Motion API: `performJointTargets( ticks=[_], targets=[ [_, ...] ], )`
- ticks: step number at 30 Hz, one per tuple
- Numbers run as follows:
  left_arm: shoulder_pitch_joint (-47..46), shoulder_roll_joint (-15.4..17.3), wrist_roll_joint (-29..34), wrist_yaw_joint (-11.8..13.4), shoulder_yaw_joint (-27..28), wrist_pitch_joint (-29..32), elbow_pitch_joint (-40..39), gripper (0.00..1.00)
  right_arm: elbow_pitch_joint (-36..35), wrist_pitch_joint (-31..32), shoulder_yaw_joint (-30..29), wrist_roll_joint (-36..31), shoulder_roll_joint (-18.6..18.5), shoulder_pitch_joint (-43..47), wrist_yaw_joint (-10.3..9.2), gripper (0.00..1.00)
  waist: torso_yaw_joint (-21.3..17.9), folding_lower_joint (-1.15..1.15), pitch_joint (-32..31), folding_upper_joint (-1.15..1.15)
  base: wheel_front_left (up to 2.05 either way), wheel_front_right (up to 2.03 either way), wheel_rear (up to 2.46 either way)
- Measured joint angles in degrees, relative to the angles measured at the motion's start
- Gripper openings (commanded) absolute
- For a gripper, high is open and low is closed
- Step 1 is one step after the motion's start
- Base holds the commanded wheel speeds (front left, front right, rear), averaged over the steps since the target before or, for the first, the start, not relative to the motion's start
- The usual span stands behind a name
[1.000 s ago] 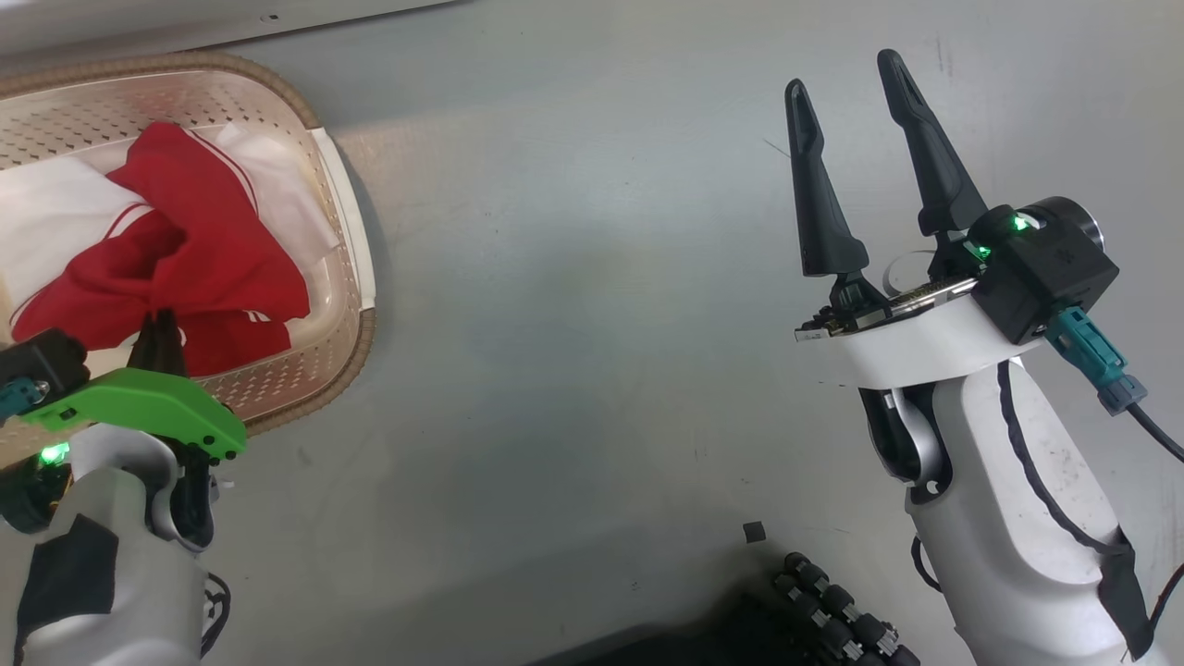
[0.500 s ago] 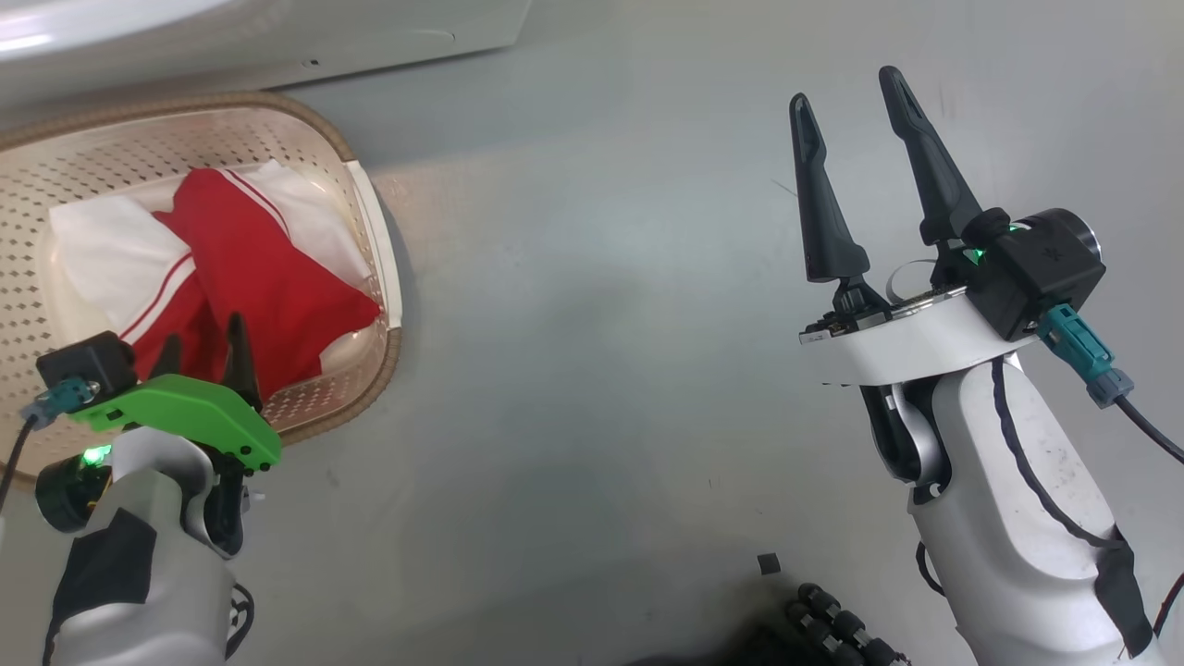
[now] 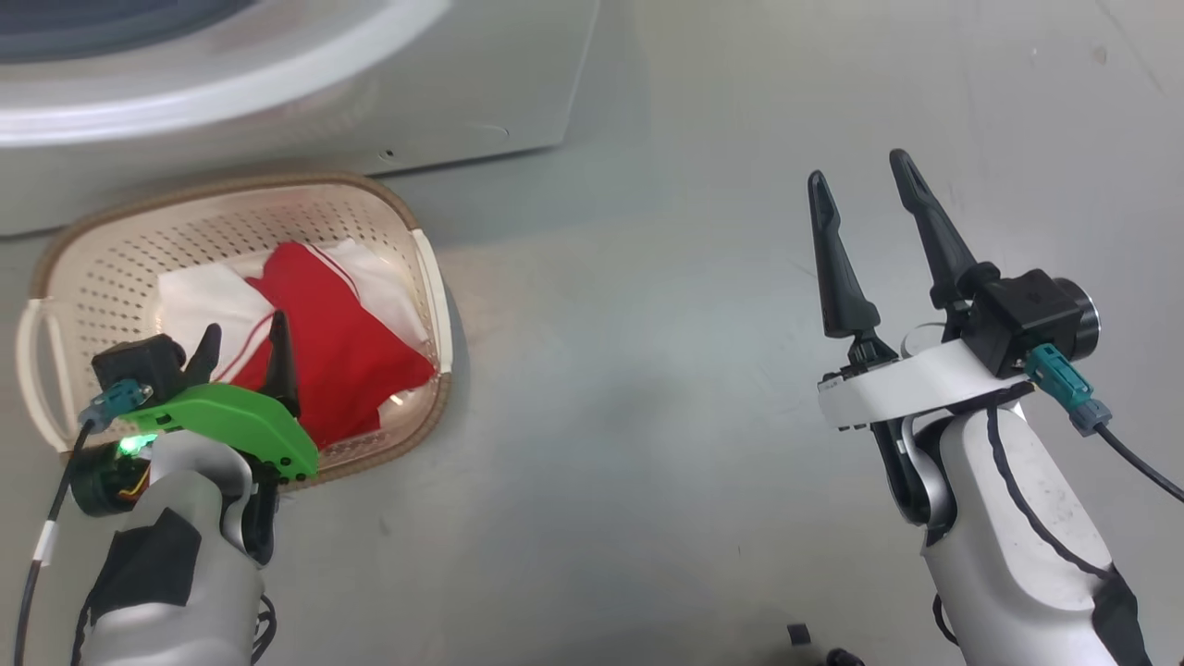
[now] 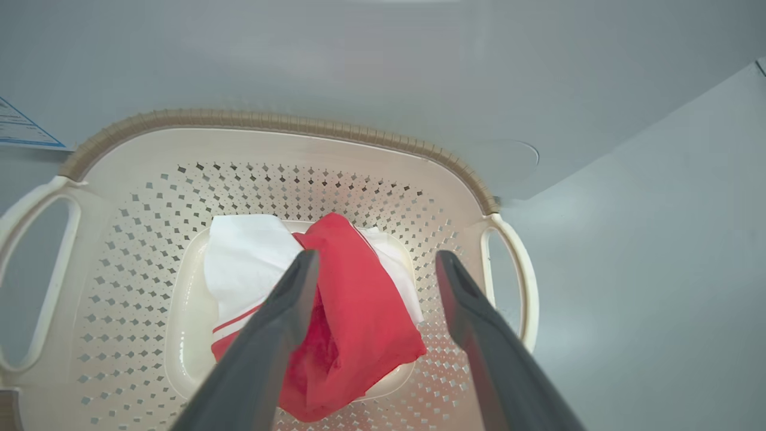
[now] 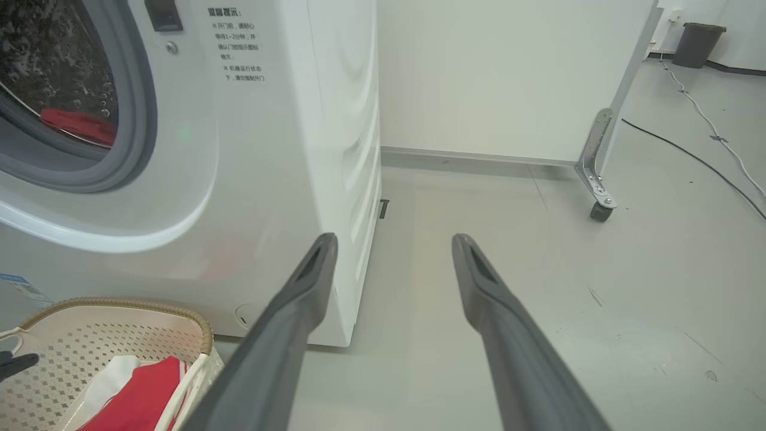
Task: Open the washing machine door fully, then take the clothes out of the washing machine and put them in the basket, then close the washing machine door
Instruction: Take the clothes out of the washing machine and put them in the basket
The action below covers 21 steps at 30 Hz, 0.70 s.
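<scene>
A second ago the left gripper (image 3: 245, 326), two long dark fingers on a green mount, was pinched shut on the soft red and white striped clothes (image 3: 342, 351) above the small cream perforated plastic basket with a brown woven-look rim (image 3: 111, 277). Now its fingers stand spread apart over the basket, holding nothing. The garment lies loose on the basket floor, red folds over a white panel, with the thin white stripes showing. In the left wrist view the garment sits below and between the two fingertips.

The right gripper (image 3: 857, 166) is spread as wide as before. It hovers over the bare grey floor (image 3: 647, 416), well apart from the basket.

The head camera has tilted up since then. More of the big white front-loading washing machine (image 3: 481, 83) now fills the top of that view, and the basket stands just in front of it.

In the right wrist view the round porthole (image 5: 60, 90) stands uncovered inside its grey rubber seal. Another piece of red fabric (image 5: 78, 126) lies within the drum.

Beside the porthole, the machine's front carries several short lines of grey printed Chinese characters (image 5: 236, 45), too small to read with certainty. A small blue-edged label (image 5: 15, 287) sits low on the front, just above the basket rim. Its print is illegible.
</scene>
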Motion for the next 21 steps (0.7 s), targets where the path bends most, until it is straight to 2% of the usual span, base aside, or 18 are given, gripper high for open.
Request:
performJointTargets(
  ticks=[14,21],
  targets=[
    [3.0,-0.4,2.5,-0.5,-1.1,-1.5,-7.5,1.00,2.2,0.0,-2.4,0.2,0.0,5.1,1.44,1.00,4.3,0.00,-10.2,0.00,0.00,0.00,0.00],
    [4.7,-0.4,3.9,-0.5,-1.3,-1.5,-12.6,1.00,3.0,0.0,-3.0,0.2,0.0,7.4,1.56,1.00,6.1,0.00,-14.2,0.00,0.00,0.00,0.00]
  ],
)
